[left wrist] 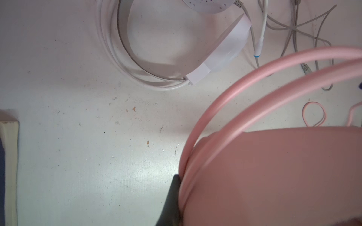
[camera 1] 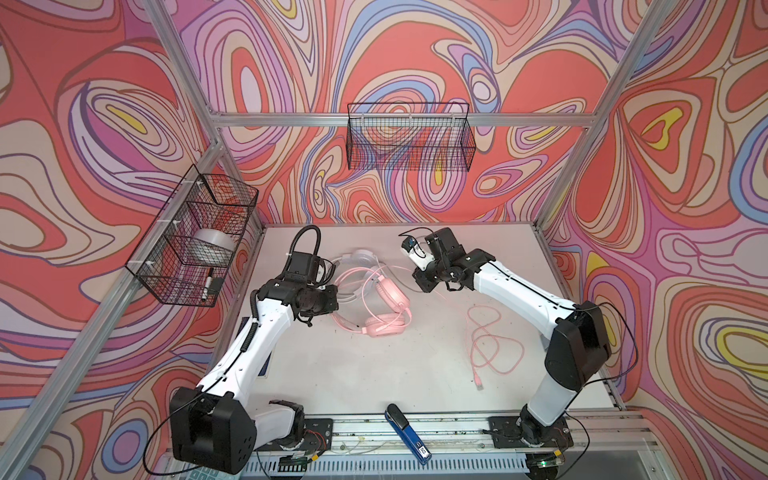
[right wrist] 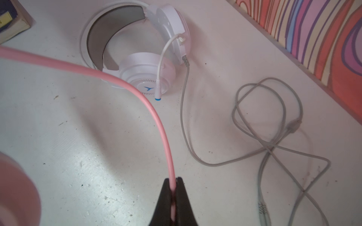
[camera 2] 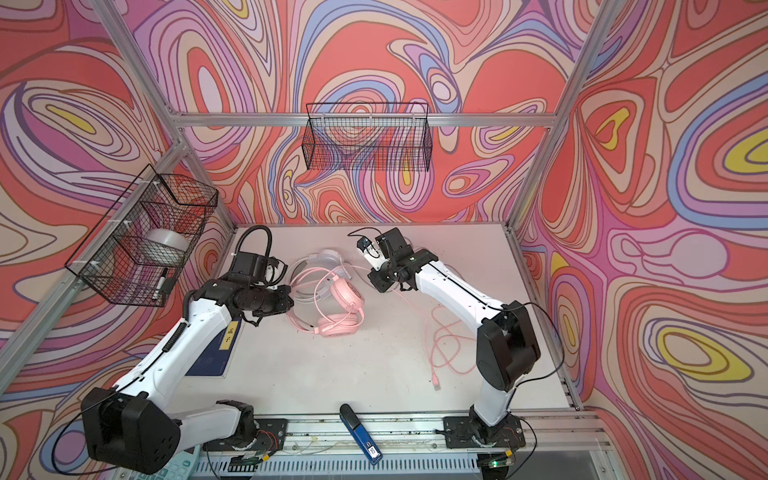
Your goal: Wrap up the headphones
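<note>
In both top views the all-pink over-ear headset (camera 1: pixel 386 326) is held up above mid-table, with the white plastic headset (camera 1: pixel 361 255) just behind it. Only the right wrist view shows the right gripper (right wrist: pixel 173 187) clamped on the thin pink cable (right wrist: pixel 171 166), and the loose grey cable (right wrist: pixel 292 126) beyond. The left wrist view shows the left gripper (left wrist: pixel 179 184) closed against the pink headband.

Robot lab cell. My left arm (camera 1: pixel 245 345) and right arm (camera 1: pixel 523 286) are bolted to a slotted aluminium rail (camera 1: pixel 457 430) fronting a scuffed white table (camera 1: pixel 374 374). Aluminium frame beams (camera 1: pixel 291 119) carry printed swirl-pattern panels (camera 1: pixel 415 50) on three sides. Back wire basket (camera 1: pixel 409 137) and side wire basket (camera 1: pixel 187 237) hang from the frame. Bare wiring (camera 1: pixel 313 441) at my bases.
</note>
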`<act>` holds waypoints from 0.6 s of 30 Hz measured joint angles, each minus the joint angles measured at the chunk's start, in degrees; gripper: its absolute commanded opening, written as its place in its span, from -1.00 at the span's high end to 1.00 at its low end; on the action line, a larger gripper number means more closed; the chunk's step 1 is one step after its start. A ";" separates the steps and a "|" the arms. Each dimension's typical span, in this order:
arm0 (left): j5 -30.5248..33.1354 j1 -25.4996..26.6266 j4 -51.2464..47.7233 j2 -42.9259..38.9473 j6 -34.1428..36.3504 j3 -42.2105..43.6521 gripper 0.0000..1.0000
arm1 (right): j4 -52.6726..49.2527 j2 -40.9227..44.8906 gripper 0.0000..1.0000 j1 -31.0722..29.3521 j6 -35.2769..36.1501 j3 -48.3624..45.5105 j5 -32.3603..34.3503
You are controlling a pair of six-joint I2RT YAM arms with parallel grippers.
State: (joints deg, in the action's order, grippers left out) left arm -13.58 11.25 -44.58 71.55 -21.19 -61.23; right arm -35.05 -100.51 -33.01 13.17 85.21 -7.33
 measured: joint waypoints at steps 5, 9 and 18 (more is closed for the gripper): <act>-1.51 -0.61 1.55 -0.02 -1.29 0.52 1.00 | 3.74 -2.08 0.71 1.92 -4.81 -1.03 -4.94; -3.19 -1.57 3.43 -0.02 -3.06 1.42 1.00 | 5.66 -2.84 0.58 3.28 -7.45 -2.27 -7.41; -5.18 -2.75 5.66 -0.02 -6.56 3.02 1.00 | 7.85 -4.20 0.19 4.26 -11.37 -4.33 -10.36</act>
State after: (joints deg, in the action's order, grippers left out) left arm -18.76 8.49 -38.92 71.53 -27.75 -58.22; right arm -27.20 -104.71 -28.75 1.80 80.88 -17.69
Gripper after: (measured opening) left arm 0.074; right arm 0.374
